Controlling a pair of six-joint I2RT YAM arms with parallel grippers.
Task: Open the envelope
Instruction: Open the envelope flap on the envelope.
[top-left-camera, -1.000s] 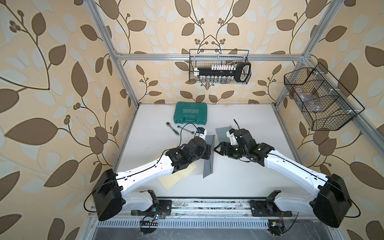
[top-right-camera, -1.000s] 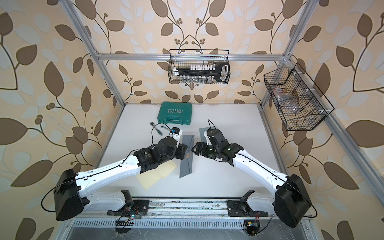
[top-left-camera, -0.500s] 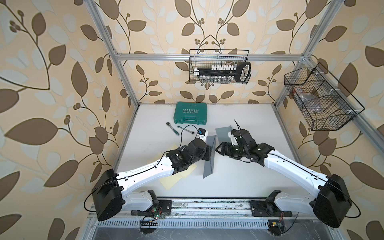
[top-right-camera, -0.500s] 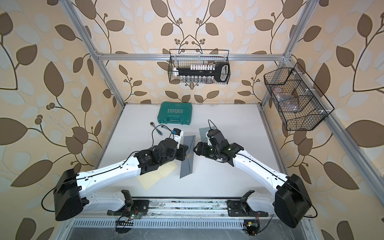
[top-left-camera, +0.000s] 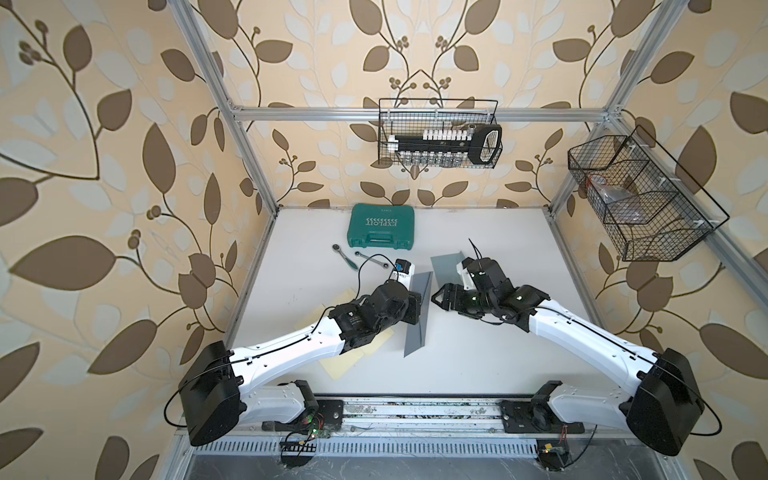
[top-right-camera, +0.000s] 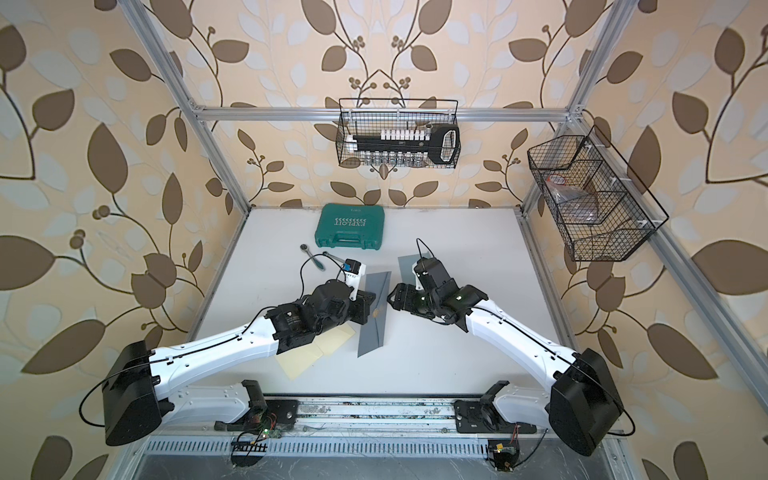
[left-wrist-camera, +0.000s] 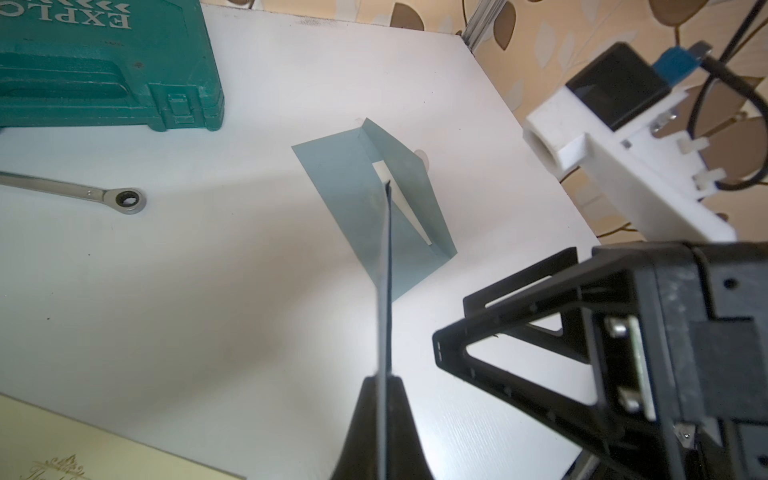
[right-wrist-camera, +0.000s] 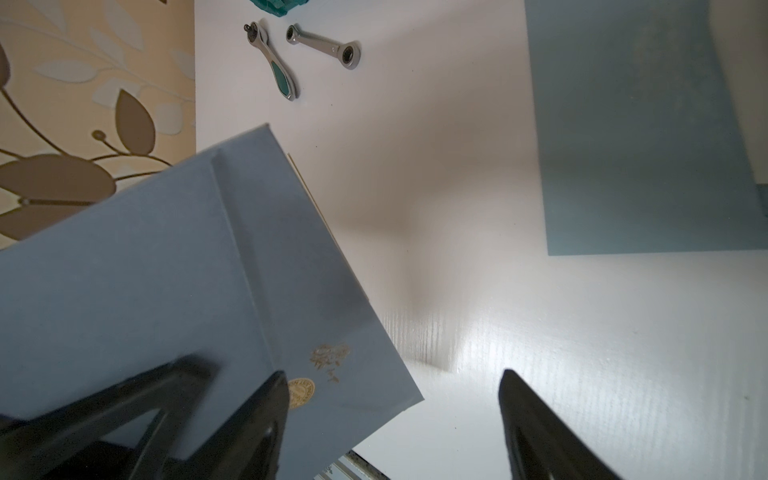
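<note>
Pinching envelope (top-left-camera: 417, 332), left gripper (left-wrist-camera: 384, 388), basket (top-left-camera: 387, 124) holding sockets (top-left-camera: 440, 135)

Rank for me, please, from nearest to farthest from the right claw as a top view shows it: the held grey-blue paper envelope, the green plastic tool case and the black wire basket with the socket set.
1. The grey-blue paper envelope, pinched in the left claw, just off the open right claw.
2. The green plastic tool case, lying flat, farther back.
3. The black wire basket, hanging at the very back.

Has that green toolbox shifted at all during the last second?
No. The green toolbox lies where it was, just as close to the back edge of the table.
</note>
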